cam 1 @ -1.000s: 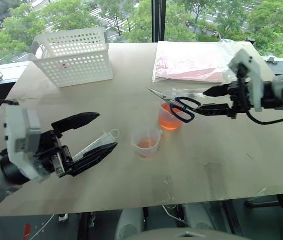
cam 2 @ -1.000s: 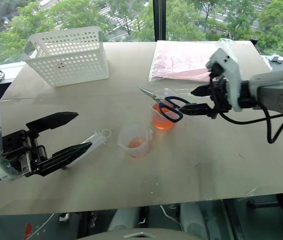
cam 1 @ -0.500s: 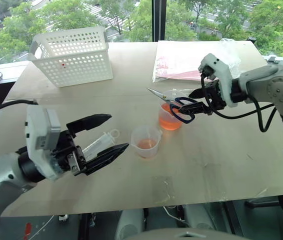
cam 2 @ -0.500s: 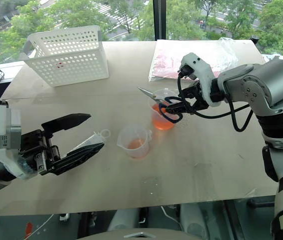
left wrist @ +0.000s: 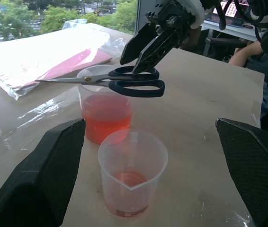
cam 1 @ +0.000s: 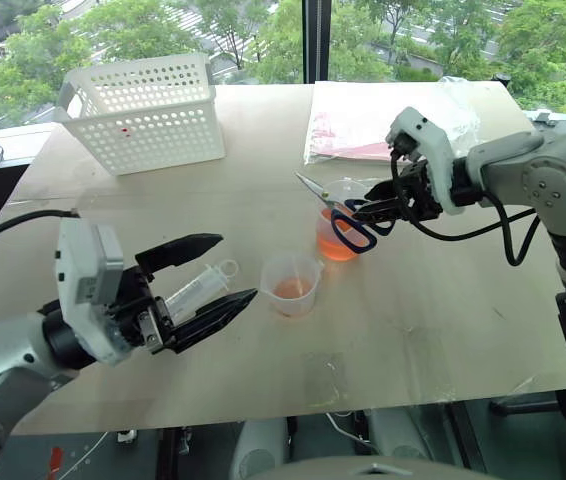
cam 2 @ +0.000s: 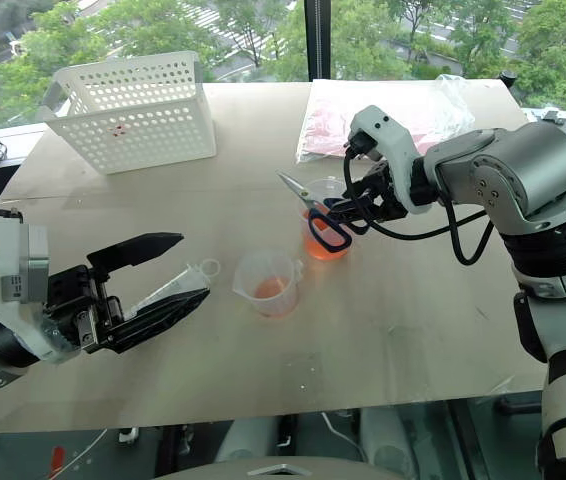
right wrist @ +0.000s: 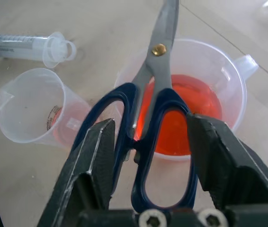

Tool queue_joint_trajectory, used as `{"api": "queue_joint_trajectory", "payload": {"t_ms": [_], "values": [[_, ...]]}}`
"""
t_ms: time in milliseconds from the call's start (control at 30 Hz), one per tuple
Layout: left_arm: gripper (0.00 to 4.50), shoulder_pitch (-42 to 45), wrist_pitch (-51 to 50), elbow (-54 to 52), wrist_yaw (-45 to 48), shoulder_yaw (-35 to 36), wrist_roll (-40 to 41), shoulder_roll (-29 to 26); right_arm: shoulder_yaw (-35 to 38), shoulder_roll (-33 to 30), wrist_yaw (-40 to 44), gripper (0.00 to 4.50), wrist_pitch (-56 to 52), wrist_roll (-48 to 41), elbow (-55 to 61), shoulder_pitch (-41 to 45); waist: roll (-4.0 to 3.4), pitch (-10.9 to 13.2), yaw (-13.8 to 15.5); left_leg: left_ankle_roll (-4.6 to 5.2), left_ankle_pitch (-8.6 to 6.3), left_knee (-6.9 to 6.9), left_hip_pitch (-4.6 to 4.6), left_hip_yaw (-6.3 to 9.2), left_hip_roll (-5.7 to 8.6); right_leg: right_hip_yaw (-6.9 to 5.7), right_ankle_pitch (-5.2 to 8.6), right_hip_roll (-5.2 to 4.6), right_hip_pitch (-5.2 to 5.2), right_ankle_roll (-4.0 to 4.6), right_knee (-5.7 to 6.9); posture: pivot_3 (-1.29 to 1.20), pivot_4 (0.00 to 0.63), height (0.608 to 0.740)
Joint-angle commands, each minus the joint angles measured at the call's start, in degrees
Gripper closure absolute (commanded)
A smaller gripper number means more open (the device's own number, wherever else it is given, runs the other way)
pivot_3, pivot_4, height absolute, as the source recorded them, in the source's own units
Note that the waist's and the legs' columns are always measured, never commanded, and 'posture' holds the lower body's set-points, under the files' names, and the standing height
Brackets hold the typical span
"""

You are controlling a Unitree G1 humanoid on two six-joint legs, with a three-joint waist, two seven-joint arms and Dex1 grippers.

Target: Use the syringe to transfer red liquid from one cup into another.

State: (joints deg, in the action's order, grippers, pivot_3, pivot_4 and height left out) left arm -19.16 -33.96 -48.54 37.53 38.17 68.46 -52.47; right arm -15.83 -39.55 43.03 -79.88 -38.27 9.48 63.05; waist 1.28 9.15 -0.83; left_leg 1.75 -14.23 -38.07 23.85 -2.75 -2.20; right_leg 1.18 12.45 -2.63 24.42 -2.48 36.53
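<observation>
Blue-handled scissors (right wrist: pixel 148 142) are lying across the far cup (cam 1: pixel 340 232) of red liquid (right wrist: pixel 179 120), their handles sitting between the right gripper's (right wrist: pixel 148 137) parted fingers. Left gripper (cam 1: pixel 228 270) is hovering wide open above the syringe (cam 1: pixel 195 288), beside the near cup (cam 1: pixel 293 283).

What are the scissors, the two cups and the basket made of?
Scissors: bare grey metal blades with a brass-coloured pivot rivet; glossy dark blue handles, likely plastic.
Cups: clear, slightly frosted plastic; the red liquid shows through.
Basket: white, perforated walls, looks like moulded plastic.
</observation>
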Motion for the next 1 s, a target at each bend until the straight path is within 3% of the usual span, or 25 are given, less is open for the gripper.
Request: {"api": "queue_joint_trajectory", "payload": {"t_ms": [33,1000], "values": [[0.00,-0.25,0.67,-1.29,0.33,2.01,-0.13,0.25,1.64,-0.27,0.88,1.72,-0.22,-0.60,3.40,1.85,0.00,0.00,0.00,0.00,0.00,0.00,0.00,0.00,0.00,0.00,0.00,0.00,0.00,0.00,0.00,0.00,0.150,0.740],[0.00,-0.79,1.01,-2.39,0.33,0.80,-1.36,1.92,0.05,2.27,-2.60,1.72,-3.64,1.02,4.62,-0.38,0.00,0.00,-0.04,0.00,0.00,0.00,0.00,0.01,0.00,0.00,0.00,0.00,0.00,0.00,0.01,0.00,0.150,0.740]]}}
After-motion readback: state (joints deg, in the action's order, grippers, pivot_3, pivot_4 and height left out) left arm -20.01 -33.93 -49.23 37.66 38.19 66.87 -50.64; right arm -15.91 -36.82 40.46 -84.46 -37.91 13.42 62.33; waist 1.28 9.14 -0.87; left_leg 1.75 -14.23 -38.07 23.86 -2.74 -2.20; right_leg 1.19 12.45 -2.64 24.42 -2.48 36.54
